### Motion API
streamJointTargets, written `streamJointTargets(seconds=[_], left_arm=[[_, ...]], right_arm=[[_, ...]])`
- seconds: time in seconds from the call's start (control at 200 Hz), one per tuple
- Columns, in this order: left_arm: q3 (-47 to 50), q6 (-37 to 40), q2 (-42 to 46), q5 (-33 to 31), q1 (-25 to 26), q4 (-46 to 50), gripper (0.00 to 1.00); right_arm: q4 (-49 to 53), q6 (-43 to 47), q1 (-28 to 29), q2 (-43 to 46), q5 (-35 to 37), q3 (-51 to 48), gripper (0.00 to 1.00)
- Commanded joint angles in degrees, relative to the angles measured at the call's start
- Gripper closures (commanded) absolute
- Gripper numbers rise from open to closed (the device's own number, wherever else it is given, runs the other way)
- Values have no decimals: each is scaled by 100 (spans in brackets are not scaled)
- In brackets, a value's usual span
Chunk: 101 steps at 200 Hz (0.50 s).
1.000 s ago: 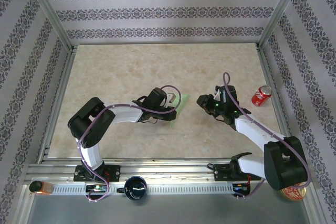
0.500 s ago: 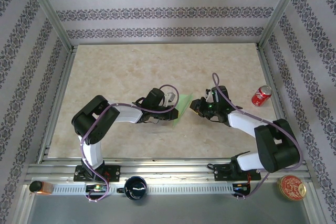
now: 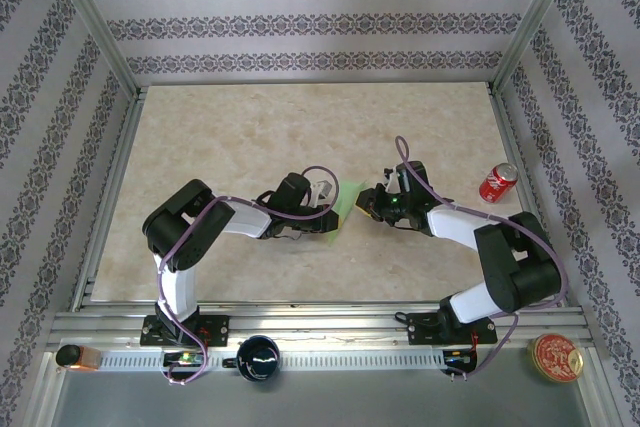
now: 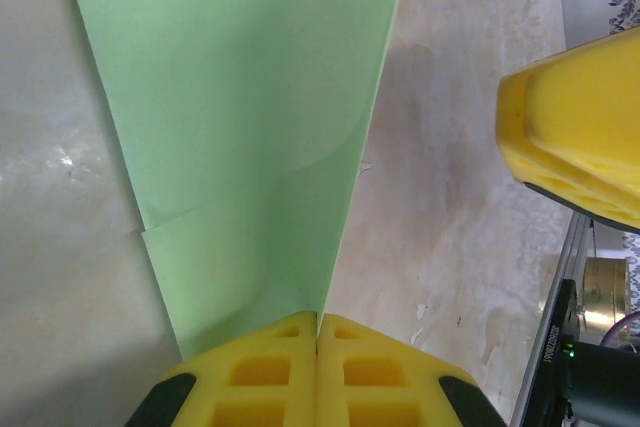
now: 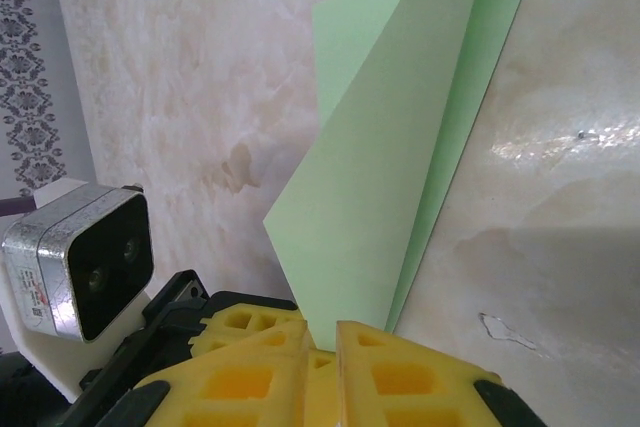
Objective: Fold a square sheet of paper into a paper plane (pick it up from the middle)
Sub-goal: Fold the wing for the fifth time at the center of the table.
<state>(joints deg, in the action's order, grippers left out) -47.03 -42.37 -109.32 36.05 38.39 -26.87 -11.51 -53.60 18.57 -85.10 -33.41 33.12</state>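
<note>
The square sheet of paper (image 3: pixel 348 197) is light green, folded into a narrow pointed shape, and lies between the two arms at mid-table. My left gripper (image 3: pixel 333 213) is shut on its near end. In the left wrist view the yellow pads (image 4: pixel 260 372) meet on the paper (image 4: pixel 240 127) along a fold edge, where the gripper (image 4: pixel 317 319) pinches it. My right gripper (image 3: pixel 369 203) comes in from the right. Its jaws (image 5: pixel 332 335) stand a narrow gap apart, with nothing between them. One right finger (image 4: pixel 575 137) shows in the left wrist view.
A red soda can (image 3: pixel 497 183) stands on the table to the right of the arms. A dark mug (image 3: pixel 258 357) and a round tin (image 3: pixel 557 357) rest on the front rail area. Patterned walls and metal frame posts enclose the table.
My right arm has swung left, from near the can toward the paper's right tip, and its jaws have narrowed with nothing between them. The left gripper has kept its hold and barely moved.
</note>
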Motion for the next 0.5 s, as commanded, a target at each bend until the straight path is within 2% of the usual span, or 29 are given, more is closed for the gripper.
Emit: streamJointTargets(seconds=[0.0,0.175,0.5], left_arm=[[78,-154,-124,178,-69,-504,100],[182,-446,-186,269,-95,-935,100],[457,-1461,-458,436,-148,-2117,100]], right_arm=[[-236,34,85,-111,-103,157,84],[-294,38,147,-276,-129,247,84],[-225,169,147,-546,-201,409,86]])
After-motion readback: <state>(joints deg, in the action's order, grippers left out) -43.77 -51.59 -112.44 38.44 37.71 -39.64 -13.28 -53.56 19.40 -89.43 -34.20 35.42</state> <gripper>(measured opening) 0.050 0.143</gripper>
